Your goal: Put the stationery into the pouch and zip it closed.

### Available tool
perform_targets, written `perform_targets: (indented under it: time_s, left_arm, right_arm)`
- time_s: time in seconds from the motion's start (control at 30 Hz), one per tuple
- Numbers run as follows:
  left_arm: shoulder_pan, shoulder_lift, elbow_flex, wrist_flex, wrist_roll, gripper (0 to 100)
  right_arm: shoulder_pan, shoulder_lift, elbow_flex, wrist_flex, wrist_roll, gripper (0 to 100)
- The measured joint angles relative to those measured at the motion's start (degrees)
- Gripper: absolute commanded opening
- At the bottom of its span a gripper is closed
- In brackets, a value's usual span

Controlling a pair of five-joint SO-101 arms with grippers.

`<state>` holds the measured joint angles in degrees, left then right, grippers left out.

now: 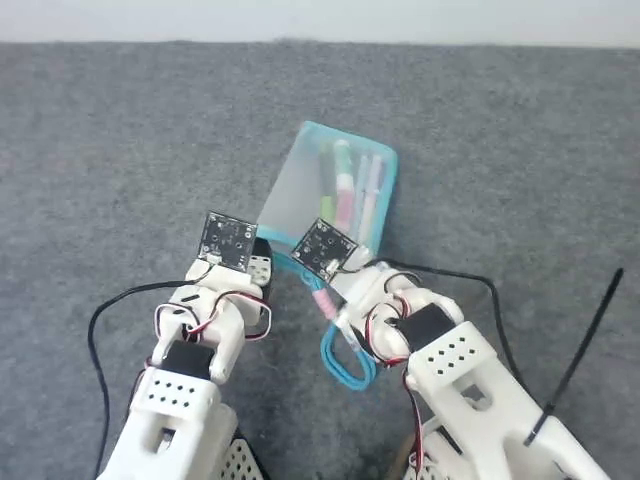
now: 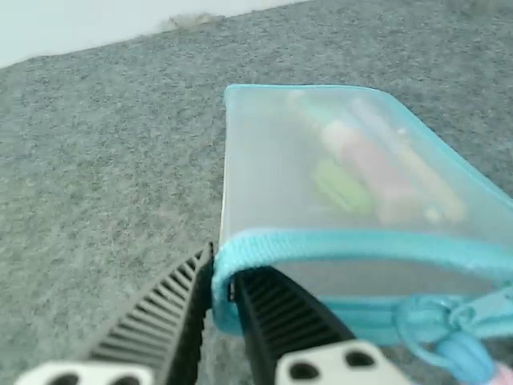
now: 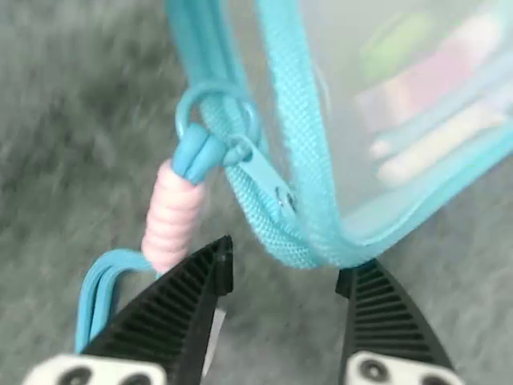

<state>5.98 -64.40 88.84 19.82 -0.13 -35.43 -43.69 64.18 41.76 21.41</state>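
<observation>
The translucent pouch (image 1: 320, 185) with teal trim lies mid-table, and several pens (image 1: 350, 195) show through its wall. My left gripper (image 2: 222, 277) is shut on the teal zipper edge at one near corner of the pouch (image 2: 321, 184). At the other near corner my right gripper (image 3: 284, 261) stands open, with the zipper end between its fingers. The zipper pull (image 3: 260, 172) hangs there, tied to a pink bead (image 3: 168, 216) and a teal cord (image 3: 96, 289). In the high view the cord loop (image 1: 345, 365) trails back beside the right arm.
Grey carpet-like cloth (image 1: 120, 150) covers the table all around the pouch. Black cables (image 1: 100, 320) run beside both arm bases. A pale wall edge (image 1: 320, 20) lies at the far side.
</observation>
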Motion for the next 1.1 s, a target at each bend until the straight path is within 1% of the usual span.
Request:
perform_targets:
  time_s: [0.13,0.2,0.3,0.37,0.53,0.77,0.93,1.03,1.1]
  left_arm:
    - [-0.09,0.0,0.0,0.0,0.09,1]
    - [-0.18,0.0,0.0,0.0,0.18,1]
    - [-0.18,0.0,0.0,0.0,0.18,1]
    - [-0.26,-0.09,0.0,0.0,0.18,1]
    - [-0.09,-0.09,0.0,0.0,0.35,1]
    - [0.09,-0.09,0.09,0.0,0.35,1]
    - [0.18,-0.09,0.09,0.0,0.35,1]
    - [0.26,0.0,0.09,0.0,0.35,1]
    - [0.26,0.0,0.09,0.0,0.35,1]
  right_arm:
    - [0.18,0.0,1.67,-7.56,0.0,19.9]
    - [0.18,0.0,2.46,-10.2,1.23,15.1]
    - [0.26,0.0,3.69,-11.6,5.1,9.5]
    - [1.05,0.0,4.66,-11.96,8.53,10.9]
    - [5.27,0.0,5.63,-12.4,15.03,19.3]
    - [5.71,0.0,5.63,-12.4,16.79,19.5]
    - [7.65,-0.18,5.63,-11.96,21.19,19.5]
    - [10.73,-3.96,5.63,-10.02,22.86,19.5]
    - [11.16,-7.3,5.54,-8.88,22.86,19.6]
